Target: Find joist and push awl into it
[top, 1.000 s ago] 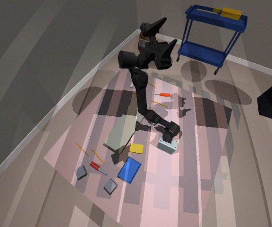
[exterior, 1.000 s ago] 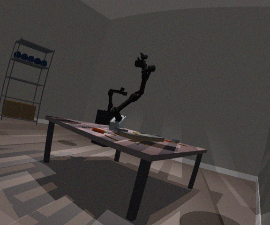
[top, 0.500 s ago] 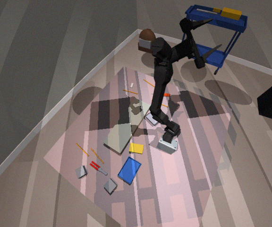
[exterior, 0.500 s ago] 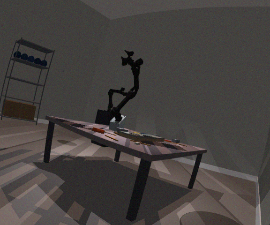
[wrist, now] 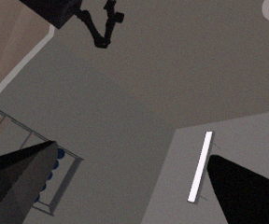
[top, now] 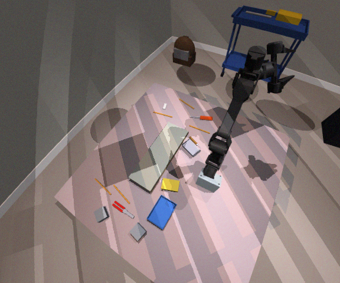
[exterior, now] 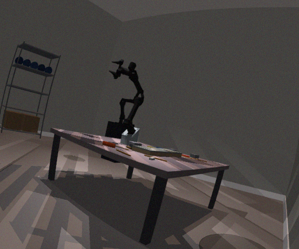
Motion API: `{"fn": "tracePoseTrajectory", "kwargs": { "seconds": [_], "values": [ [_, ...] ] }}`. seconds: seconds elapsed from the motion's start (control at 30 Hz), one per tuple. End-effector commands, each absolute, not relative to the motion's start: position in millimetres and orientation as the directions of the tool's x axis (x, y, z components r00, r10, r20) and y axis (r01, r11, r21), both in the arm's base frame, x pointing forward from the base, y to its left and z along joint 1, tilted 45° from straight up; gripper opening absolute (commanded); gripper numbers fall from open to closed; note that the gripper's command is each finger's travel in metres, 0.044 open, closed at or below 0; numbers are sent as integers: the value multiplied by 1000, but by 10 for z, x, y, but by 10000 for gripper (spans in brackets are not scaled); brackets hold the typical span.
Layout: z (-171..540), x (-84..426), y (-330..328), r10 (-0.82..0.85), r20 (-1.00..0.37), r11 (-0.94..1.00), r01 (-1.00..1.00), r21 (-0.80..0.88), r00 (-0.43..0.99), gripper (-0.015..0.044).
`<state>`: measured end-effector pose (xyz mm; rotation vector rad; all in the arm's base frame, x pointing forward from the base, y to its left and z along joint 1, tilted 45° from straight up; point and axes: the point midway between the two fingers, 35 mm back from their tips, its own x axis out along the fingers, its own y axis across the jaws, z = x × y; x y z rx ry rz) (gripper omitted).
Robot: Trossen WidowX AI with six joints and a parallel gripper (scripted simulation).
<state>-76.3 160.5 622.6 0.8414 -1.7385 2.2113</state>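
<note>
You have the first step in hand by my reading: the joist search, not properly begun. The gripper [top: 294, 63] [exterior: 110, 66] [wrist: 134, 156] is raised high above the worktop [top: 240, 213] [exterior: 168, 174], its fingers almost fully apart with nothing held. The wrist view shows walls and ceiling, no tool.

Findings, by the top view. You have a yellow block [top: 170, 184] [exterior: 149, 146], probably the stud finder, lying between the lower end of the pale green floor panel [top: 159, 158] [exterior: 158, 152] and the blue tray [top: 162, 212]. The tray lies towards the worktop's lower-left edge, with nothing in it. An orange-handled tool [top: 206, 117] [exterior: 108, 144] lies inboard of the upper-right edge, between the top and right corners; a short brown-handled piece [top: 193, 140] lies beside the grey block nearest the panel. You cannot confirm from here which is the awl. No hole can be made out in the panel.

Required next: swing the arm [top: 231, 115] [exterior: 137, 104] back over the worktop, point the fingers down, descend astride the yellow block and close squarely. Then sweep it along the panel.

Risks to note: the block sits close to the panel's end, so a finger could strike it. Leave the awl until the joist is located; only one hole is allowed.
</note>
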Motion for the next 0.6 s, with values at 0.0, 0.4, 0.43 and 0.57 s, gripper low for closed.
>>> {"fn": "tracePoseTrajectory", "kwargs": {
  "seconds": [0.0, 0.4, 0.43, 0.57],
  "values": [
    [6200, -929, 1130, -308, 515, -316, -425, -848, -800, 440],
    [5854, -1000, -450, -701, 353, -352, -130, -927, -619, 440],
    [5820, -985, -533, -718, 340, -348, -109, -931, -608, 440],
    [5596, -855, -993, -804, 256, -312, 14, -950, -537, 440]
  ]
}}
